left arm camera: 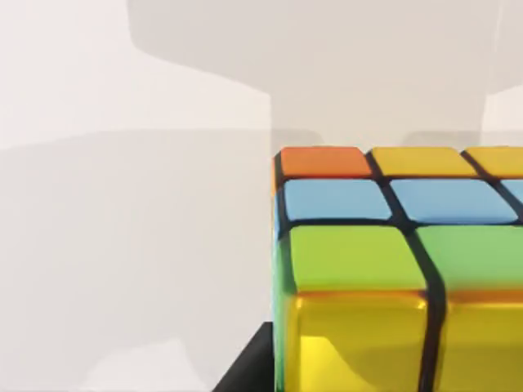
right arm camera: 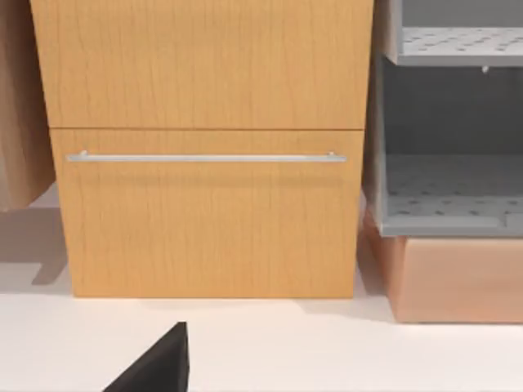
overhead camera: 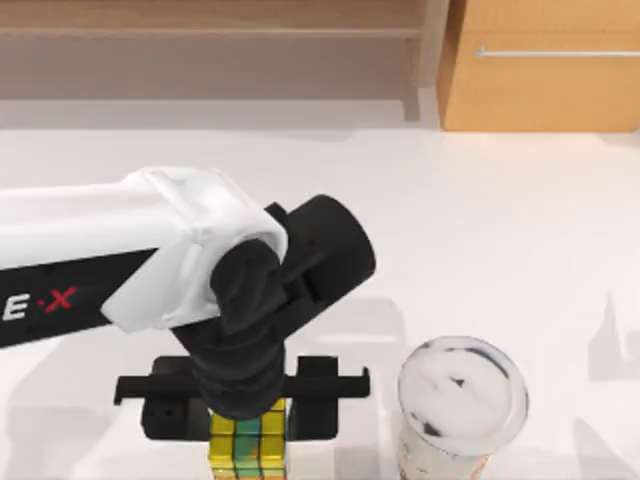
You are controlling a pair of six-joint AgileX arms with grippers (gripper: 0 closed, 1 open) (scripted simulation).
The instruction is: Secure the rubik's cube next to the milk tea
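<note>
My left gripper (overhead camera: 247, 415) sits low at the table's (overhead camera: 500, 230) near edge with its jaws on either side of the cube (overhead camera: 248, 440), though I cannot tell whether they clamp it, and the milk tea (overhead camera: 461, 398) stands near on the right.

1 rubik's cube (overhead camera: 248, 440), 1 milk tea (overhead camera: 462, 398), 1 cabinet (overhead camera: 540, 65)

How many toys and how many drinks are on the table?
Cube: 1
Milk tea: 1
Total: 2
</note>
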